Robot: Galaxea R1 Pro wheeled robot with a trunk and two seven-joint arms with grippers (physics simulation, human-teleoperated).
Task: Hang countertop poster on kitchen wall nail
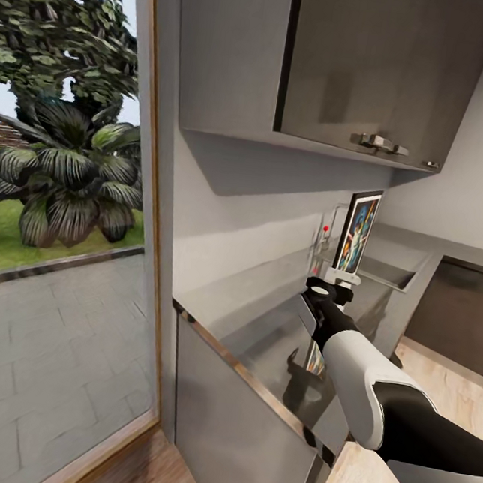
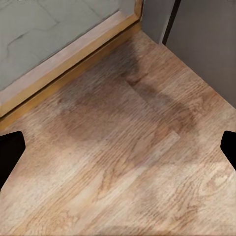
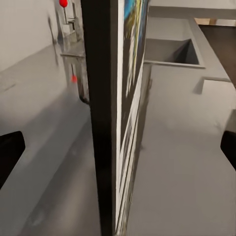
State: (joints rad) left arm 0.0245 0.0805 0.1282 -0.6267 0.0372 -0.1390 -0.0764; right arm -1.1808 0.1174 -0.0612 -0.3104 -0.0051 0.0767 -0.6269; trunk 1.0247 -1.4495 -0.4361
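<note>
The poster (image 1: 357,233) stands upright over the dark glossy kitchen countertop (image 1: 260,334), its coloured art facing the room. My right gripper (image 1: 331,289) is just in front of its near upright edge. In the right wrist view the poster (image 3: 105,123) is seen edge-on, as a thick dark frame midway between the two fingers (image 3: 10,152), which stand wide apart and clear of it. Whether its lower edge rests on the countertop (image 3: 187,162) I cannot tell. My left gripper (image 2: 118,152) is open above the pale wooden floor (image 2: 123,162). The wall nails are out of view.
A faucet with a red knob (image 1: 325,228) and a sink (image 1: 385,273) lie just beyond the poster. Grey wall cabinets (image 1: 331,64) hang overhead. A tall glass door (image 1: 56,211) to the garden is at the left. Dark cabinet fronts (image 1: 248,431) stand below the countertop.
</note>
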